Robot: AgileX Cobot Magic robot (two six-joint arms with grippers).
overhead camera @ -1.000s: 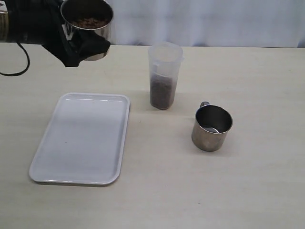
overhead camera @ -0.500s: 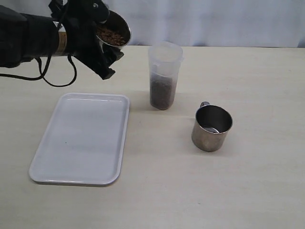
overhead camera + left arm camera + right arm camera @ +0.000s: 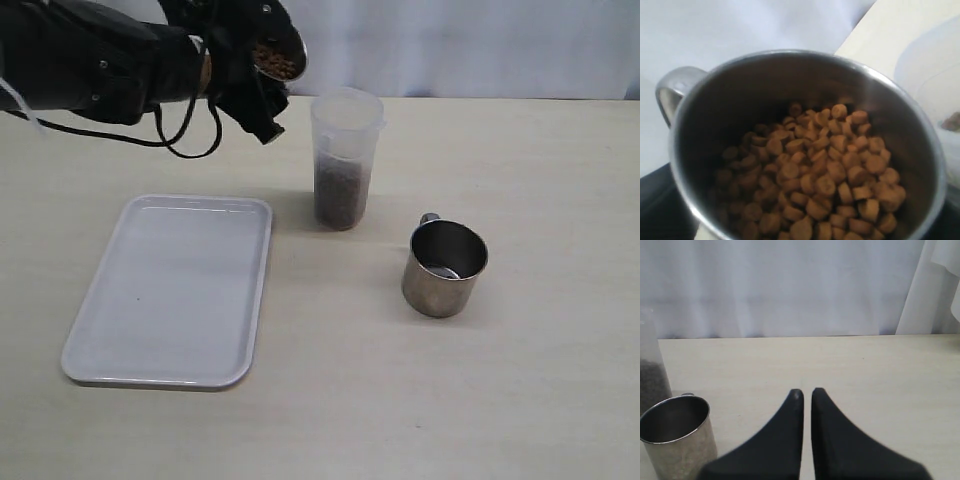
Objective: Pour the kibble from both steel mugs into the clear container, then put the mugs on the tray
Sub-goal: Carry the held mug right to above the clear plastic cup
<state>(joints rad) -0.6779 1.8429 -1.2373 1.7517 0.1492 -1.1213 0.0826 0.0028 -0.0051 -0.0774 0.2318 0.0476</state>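
Two mugs, one container, one tray, two hands. My left hand [image 3: 243, 88] grips the first mug [image 3: 277, 55], held in the air and tilted, its mouth turned toward the container [image 3: 346, 125] and just beside its rim; kibble [image 3: 820, 175] lies heaped in the mug. The container stands upright on the counter [image 3: 500, 380], part-filled with kibble. The second mug [image 3: 445, 268] stands upright to its right, apart; the tray [image 3: 170, 290] lies to its left. My right hand [image 3: 806, 395] is closed, fingers almost touching, gripping nothing. Since half a second ago the first mug has moved closer to the container and tipped further; all else is unmoved.
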